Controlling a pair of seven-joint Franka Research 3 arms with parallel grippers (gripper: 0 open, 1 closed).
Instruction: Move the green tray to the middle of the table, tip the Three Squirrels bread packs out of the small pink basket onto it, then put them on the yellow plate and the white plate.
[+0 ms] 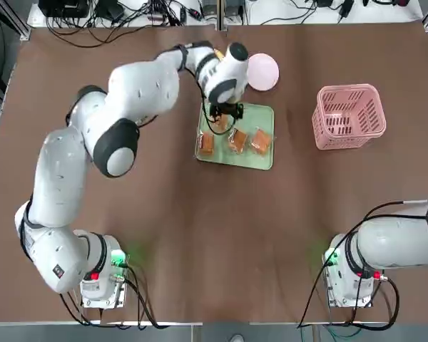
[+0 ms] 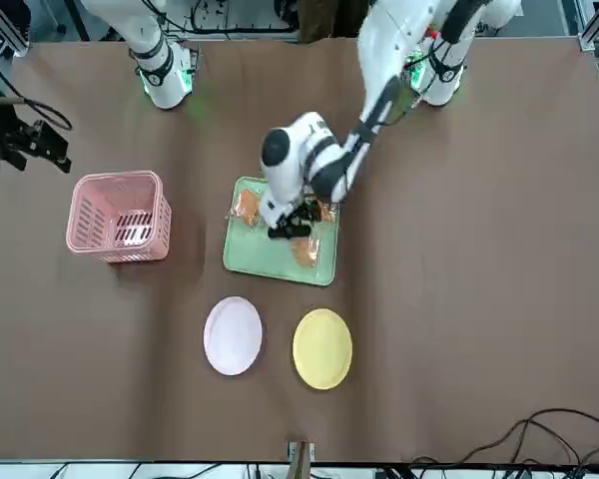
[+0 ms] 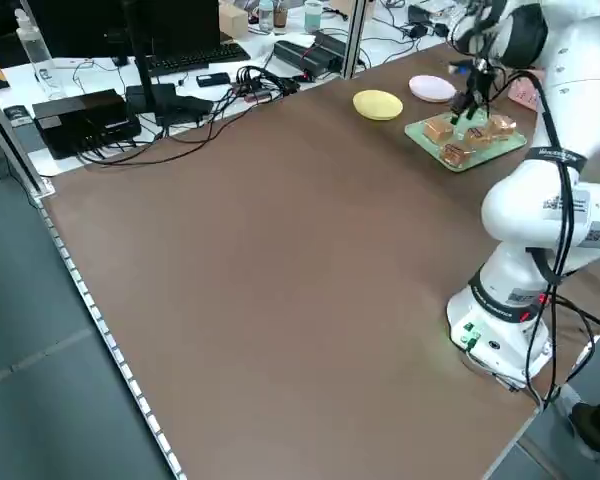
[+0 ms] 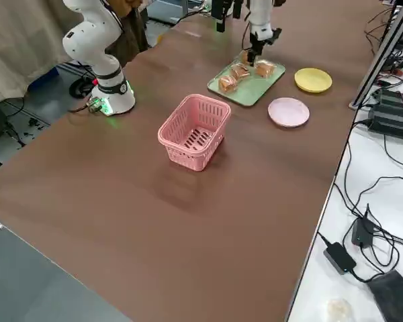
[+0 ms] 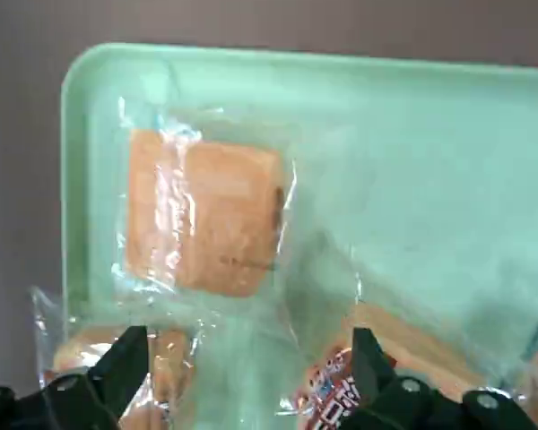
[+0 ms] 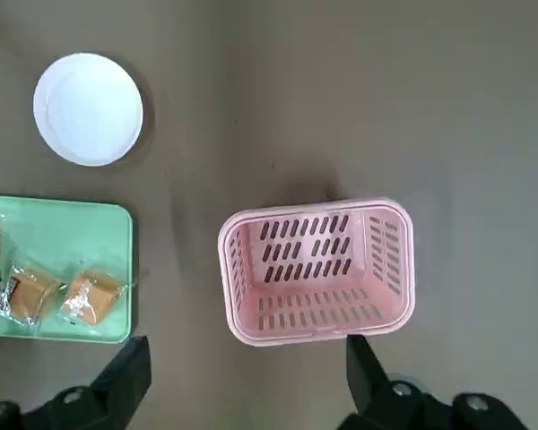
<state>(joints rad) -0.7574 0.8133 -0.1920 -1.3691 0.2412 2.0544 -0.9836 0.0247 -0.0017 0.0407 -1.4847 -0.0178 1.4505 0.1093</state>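
Reaching over counter (image 1: 200,235) middle, left gripper (image 1: 227,112) is held low above green tray (image 1: 265,158), fingers (image 5: 125,358) spread, nothing pinched. Right gripper (image 6: 242,376) is parked near its base, fingers (image 6: 363,367) spread, empty. Four bread packs (image 1: 237,140) are seen lying on tray. Small pink basket (image 1: 348,116) is set upright, well apart at tray's right side. Beyond tray, white plate (image 2: 233,335) and yellow plate (image 2: 322,347) are placed side by side, both bare.

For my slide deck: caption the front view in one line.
Left gripper open above bread packs on the green tray; empty pink basket upright, both plates bare.
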